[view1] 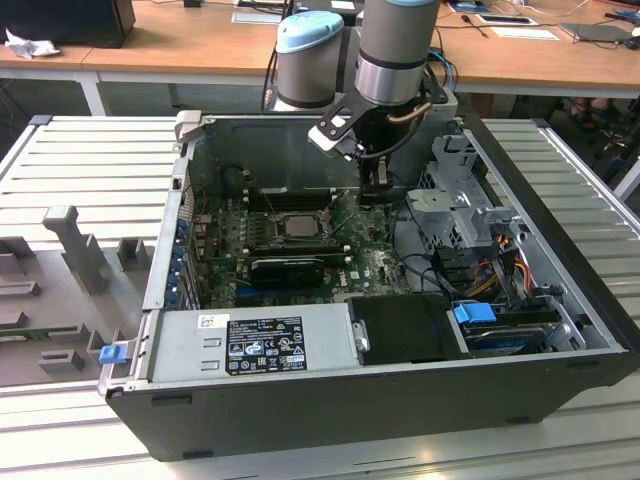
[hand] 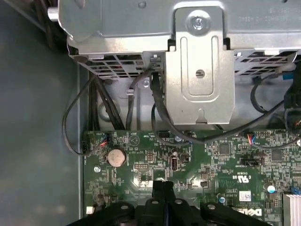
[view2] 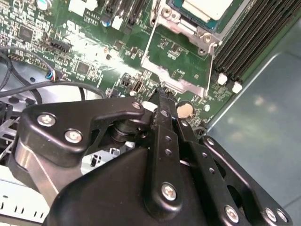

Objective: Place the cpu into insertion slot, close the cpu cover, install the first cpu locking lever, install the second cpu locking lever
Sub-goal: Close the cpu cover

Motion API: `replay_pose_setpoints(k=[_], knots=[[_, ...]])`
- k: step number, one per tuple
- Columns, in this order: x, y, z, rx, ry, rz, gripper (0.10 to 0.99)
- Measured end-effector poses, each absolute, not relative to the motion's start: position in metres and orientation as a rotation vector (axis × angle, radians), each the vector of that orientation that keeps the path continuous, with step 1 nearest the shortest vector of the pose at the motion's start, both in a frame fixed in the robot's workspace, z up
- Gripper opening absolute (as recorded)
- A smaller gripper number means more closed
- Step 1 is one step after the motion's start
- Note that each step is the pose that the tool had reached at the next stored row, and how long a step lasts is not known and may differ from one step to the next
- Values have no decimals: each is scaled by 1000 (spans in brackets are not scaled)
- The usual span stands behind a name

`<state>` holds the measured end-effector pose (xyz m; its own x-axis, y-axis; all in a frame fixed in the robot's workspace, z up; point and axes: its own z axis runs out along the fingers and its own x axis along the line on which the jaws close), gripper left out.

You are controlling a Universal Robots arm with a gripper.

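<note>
Your gripper (view2: 162, 94) is down inside the case, jaws pressed tight together with nothing visibly between them, tips right at the free edge of the cpu cover (view2: 178, 82). The cpu (view2: 207, 8) sits in the insertion slot (view2: 200, 34), pale face up, and the cover is swung open beside it, not closed.

Watch the risks. Those tips ride close over the green board (hand: 141, 165), so a slip off the thin frame could scrape components or knock the coin cell (hand: 116, 157). A cover pushed down crooked could nudge the chip in its socket. The black memory slots (view2: 244, 42) lie just beside the socket too.

You can't tell whether the tips touch the cover or hang just above it. The chip is cut off at the second wrist view's edge, and the locking levers are hard to pick out.
</note>
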<state>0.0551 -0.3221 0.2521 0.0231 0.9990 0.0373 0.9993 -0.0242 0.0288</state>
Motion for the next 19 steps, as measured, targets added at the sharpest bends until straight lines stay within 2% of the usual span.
replay_pose_setpoints(k=[19], knots=[[26,-322,252,-2243,-2190,-74,106]])
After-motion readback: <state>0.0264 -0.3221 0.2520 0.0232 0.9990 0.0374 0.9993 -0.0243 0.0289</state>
